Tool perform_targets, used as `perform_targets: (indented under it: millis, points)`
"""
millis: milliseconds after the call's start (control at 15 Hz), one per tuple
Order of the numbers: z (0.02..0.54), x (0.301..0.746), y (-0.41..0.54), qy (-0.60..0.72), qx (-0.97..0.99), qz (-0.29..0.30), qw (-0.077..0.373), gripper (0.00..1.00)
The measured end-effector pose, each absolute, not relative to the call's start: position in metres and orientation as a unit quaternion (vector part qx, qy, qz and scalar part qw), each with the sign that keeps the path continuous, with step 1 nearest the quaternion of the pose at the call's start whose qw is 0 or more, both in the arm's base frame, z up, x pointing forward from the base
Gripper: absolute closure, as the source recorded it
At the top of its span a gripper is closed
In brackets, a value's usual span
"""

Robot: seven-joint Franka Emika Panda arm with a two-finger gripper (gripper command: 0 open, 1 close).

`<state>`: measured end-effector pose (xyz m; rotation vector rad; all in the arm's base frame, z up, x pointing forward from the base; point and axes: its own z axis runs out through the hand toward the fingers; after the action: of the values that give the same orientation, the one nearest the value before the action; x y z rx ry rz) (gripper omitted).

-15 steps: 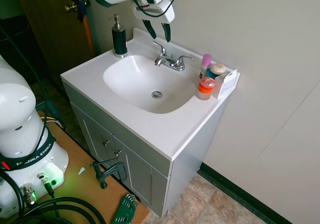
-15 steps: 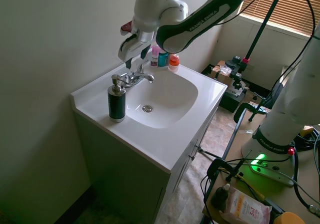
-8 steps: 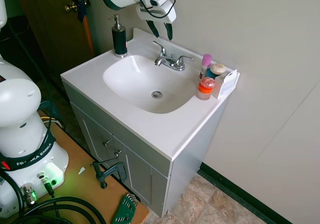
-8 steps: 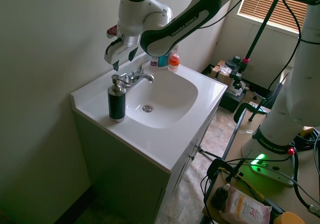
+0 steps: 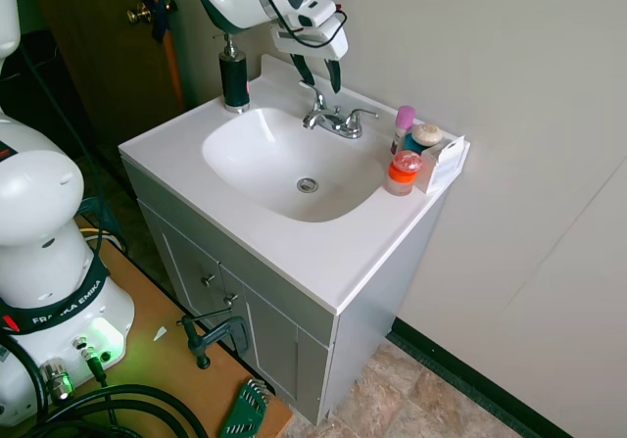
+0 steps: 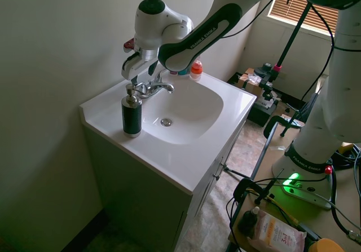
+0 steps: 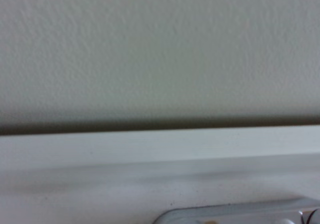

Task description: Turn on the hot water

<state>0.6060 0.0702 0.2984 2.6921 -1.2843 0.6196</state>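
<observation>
lowered since a second ago, gripper (image 5: 318,73) now just above hot lever (image 5: 314,93) of faucet (image 5: 334,119), fingers spread, grasping nothing. contact looks imminent; lever not yet turned.

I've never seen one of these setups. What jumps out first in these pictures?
The big white robot arm reaching in over a small white bathroom sink, its gripper open just above the left lever of the chrome faucet at the back of the basin. A black pump bottle stands on the counter's back corner beside it. Small colourful toiletries cluster at the opposite end.
</observation>
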Motion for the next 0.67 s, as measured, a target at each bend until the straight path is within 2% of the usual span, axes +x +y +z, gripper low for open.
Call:
perform_targets:
  millis: [200, 667]
  points:
    - [0.287, 0.571, 0.062, -0.420, 0.886, 0.191, 0.041, 0.00]
    - [0.306, 0.477, 0.015, -0.451, 0.877, 0.168, 0.021, 0.00]
